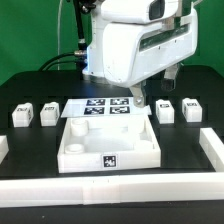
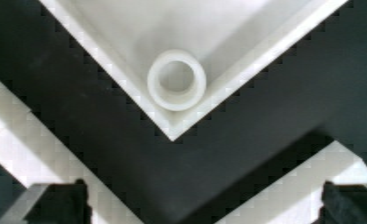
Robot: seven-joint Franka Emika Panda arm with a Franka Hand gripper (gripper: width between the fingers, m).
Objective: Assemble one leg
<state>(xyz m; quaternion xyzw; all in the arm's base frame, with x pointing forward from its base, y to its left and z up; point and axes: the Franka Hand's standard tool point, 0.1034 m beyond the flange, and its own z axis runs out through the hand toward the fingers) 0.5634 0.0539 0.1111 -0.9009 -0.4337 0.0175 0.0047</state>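
Note:
Four small white legs stand on the black table in the exterior view, two on its left (image 1: 22, 115) (image 1: 48, 113) and two on its right (image 1: 165, 110) (image 1: 192, 107). The large white square panel (image 1: 85, 160) lies front centre. My gripper (image 1: 140, 100) hangs over the panel's front right corner, apart from the legs. In the wrist view the gripper (image 2: 201, 205) is open and empty, with its dark fingertips (image 2: 52, 205) spread wide. Below it is a panel corner with a round socket (image 2: 176, 80). No leg shows in the wrist view.
The marker board (image 1: 105, 106) lies flat just behind the panel. White border rails run along the table's front (image 1: 110, 187) and right side (image 1: 212, 148). Black cables hang behind the arm at the back.

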